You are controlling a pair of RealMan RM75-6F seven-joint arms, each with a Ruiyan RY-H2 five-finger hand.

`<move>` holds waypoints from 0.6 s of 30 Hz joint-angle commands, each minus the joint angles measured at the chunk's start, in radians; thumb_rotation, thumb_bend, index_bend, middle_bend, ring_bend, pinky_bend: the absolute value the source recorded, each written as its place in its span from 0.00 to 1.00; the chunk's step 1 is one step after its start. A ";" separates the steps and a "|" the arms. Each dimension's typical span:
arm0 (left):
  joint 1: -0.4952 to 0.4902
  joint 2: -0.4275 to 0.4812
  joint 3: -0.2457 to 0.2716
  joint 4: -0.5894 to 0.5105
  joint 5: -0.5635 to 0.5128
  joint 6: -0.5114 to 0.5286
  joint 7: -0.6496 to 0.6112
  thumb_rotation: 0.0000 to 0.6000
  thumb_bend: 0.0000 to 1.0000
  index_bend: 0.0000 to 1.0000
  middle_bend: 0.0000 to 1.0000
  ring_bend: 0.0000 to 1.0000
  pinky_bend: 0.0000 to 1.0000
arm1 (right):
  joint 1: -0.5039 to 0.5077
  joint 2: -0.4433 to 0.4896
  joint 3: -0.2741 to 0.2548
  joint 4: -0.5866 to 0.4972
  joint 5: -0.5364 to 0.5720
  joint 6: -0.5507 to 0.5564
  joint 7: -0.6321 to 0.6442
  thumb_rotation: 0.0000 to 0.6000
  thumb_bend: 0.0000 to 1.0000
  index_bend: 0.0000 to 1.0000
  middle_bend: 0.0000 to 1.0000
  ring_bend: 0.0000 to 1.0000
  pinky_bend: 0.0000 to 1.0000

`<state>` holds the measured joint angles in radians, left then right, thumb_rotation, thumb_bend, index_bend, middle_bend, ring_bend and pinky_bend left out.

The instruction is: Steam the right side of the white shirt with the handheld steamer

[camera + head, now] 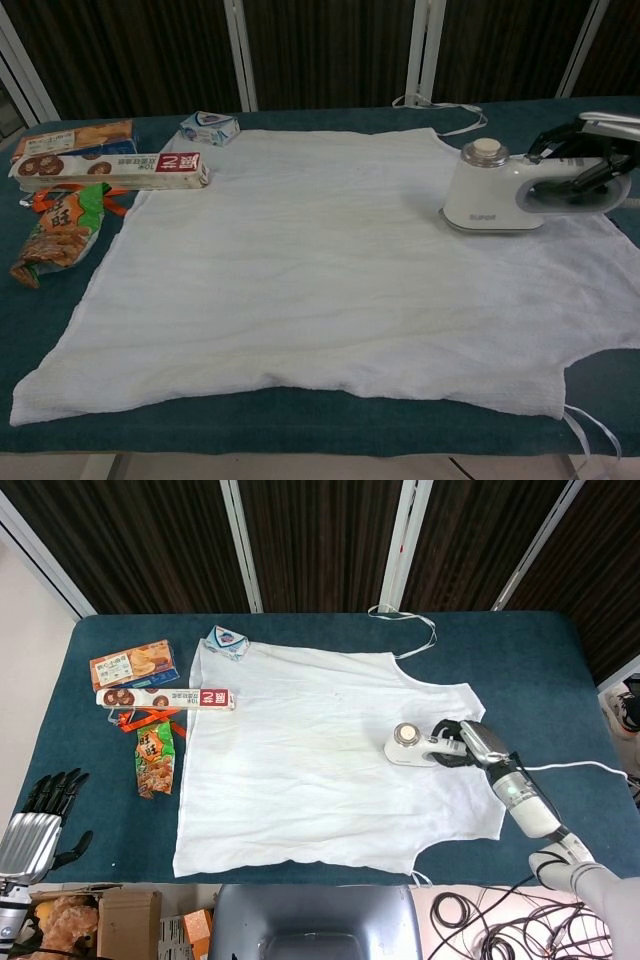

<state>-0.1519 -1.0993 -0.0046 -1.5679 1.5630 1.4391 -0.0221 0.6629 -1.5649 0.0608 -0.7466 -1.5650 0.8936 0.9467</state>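
Shirt (320, 755): white, sleeveless, spread flat across the middle of the teal desk (520, 660).

Steamer (415, 746): white, handheld, sits base-down on the shirt's right half, right of frame centre, its round cap facing up; its handle points toward the right edge.

Right hand (462, 742): at the right of the frame, fingers wrapped around the steamer's handle, directly behind the steamer body; a white cord trails off right.

Left hand (45, 798): lower left corner of the head view, at the desk's edge, dark fingers spread, holding nothing, well apart from the shirt.

Left side of desk: two biscuit boxes (135, 664), a snack bag (155, 758); a small carton (226, 639) touches the shirt's upper left corner.
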 commanded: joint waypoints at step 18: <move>0.009 0.004 -0.001 0.001 0.005 0.018 -0.006 1.00 0.34 0.00 0.04 0.01 0.05 | 0.014 -0.035 -0.096 -0.153 -0.082 0.081 -0.061 1.00 0.77 1.00 1.00 1.00 1.00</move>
<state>-0.1427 -1.0955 -0.0056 -1.5674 1.5679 1.4575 -0.0285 0.6772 -1.6049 -0.0218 -0.8823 -1.6352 0.9660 0.8888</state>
